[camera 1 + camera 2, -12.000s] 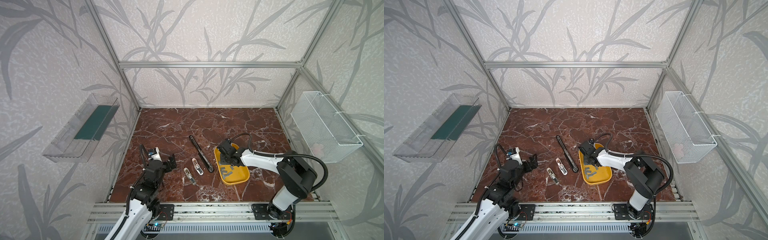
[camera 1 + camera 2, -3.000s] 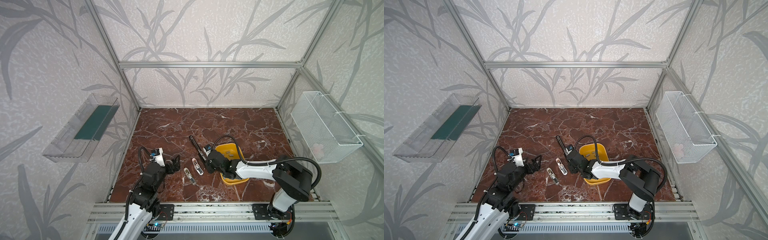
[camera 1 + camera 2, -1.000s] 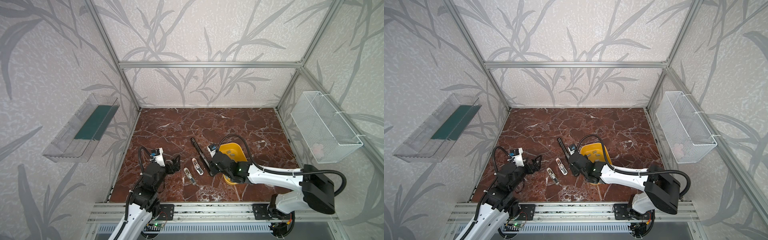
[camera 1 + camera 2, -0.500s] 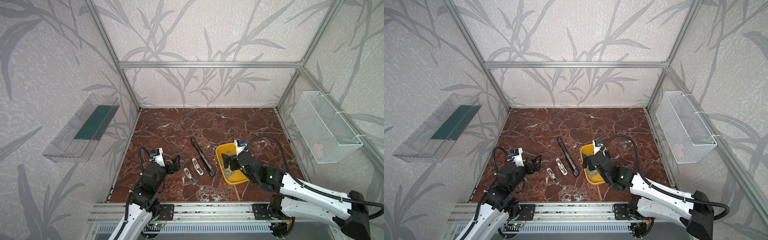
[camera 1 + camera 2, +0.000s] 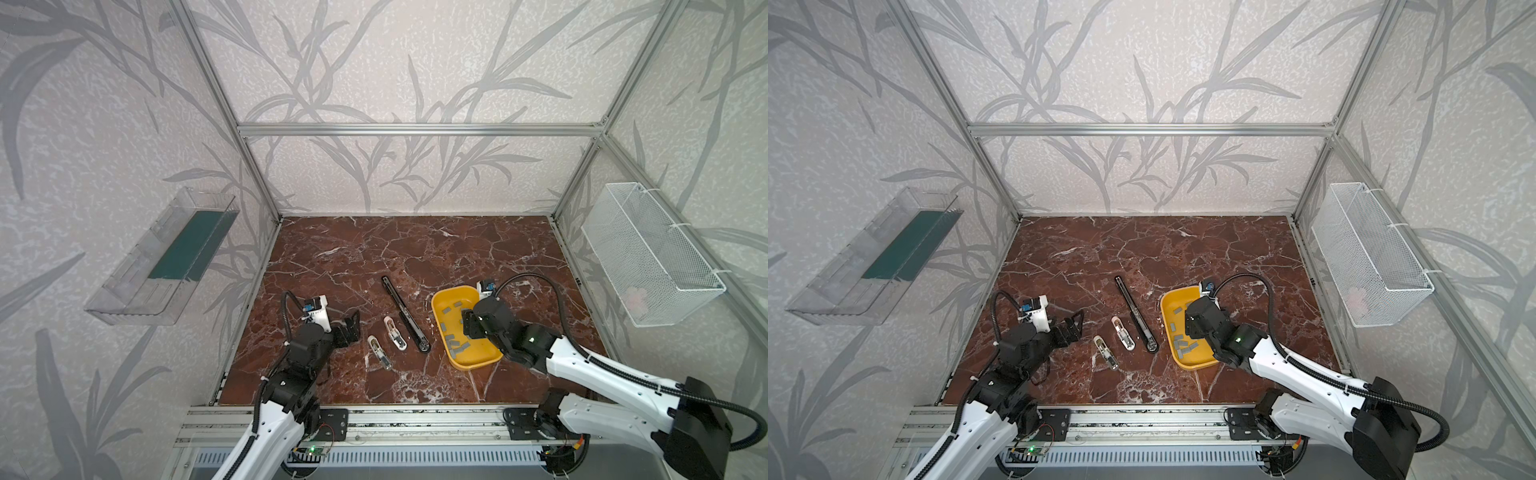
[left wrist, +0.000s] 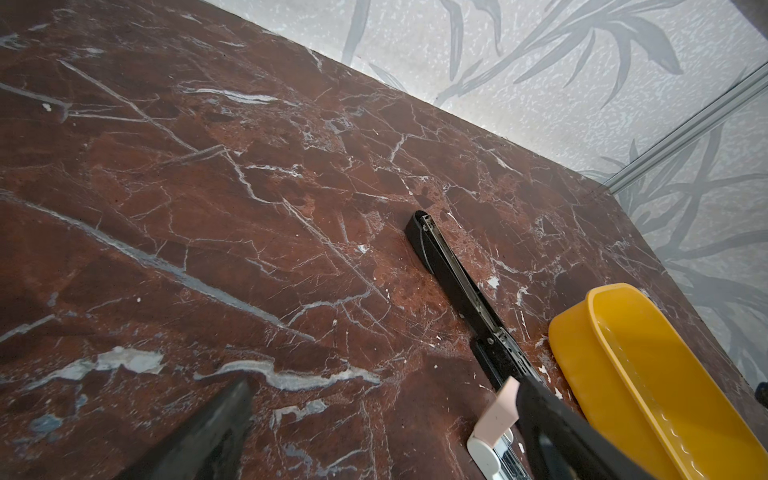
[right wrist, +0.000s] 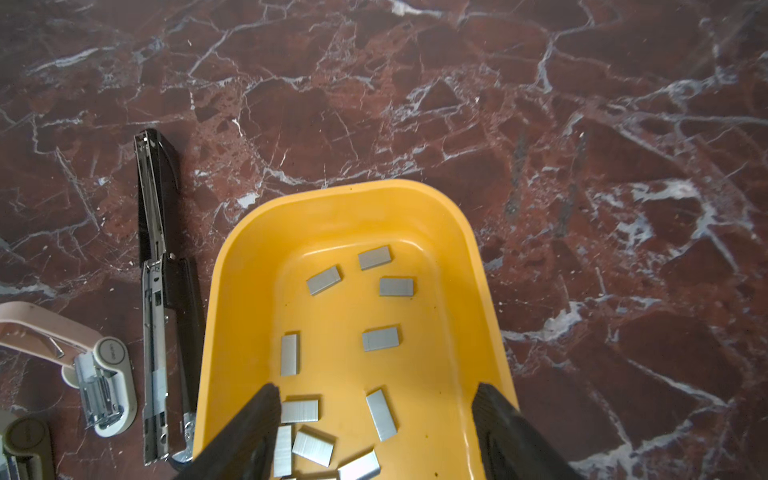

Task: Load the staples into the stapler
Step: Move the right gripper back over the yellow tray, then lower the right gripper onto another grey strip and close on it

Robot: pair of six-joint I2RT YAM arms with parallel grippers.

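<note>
The left gripper (image 5: 352, 328) stands wide open and empty near the small pink stapler (image 5: 395, 332). The right gripper (image 7: 376, 390), also spread and empty, hangs over the yellow tray (image 7: 340, 195) where the staples (image 7: 380, 338) lie scattered, beside the opened black stapler (image 5: 405, 316).

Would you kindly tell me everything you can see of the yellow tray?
The yellow tray is a shallow, plastic-looking bin with rounded corners and a raised rim. It rests flat on the marble table, just right of the long black stapler in both top views. About a dozen grey staples lie scattered inside. The right tool hangs over it, jaws open; contact cannot be told.
</note>
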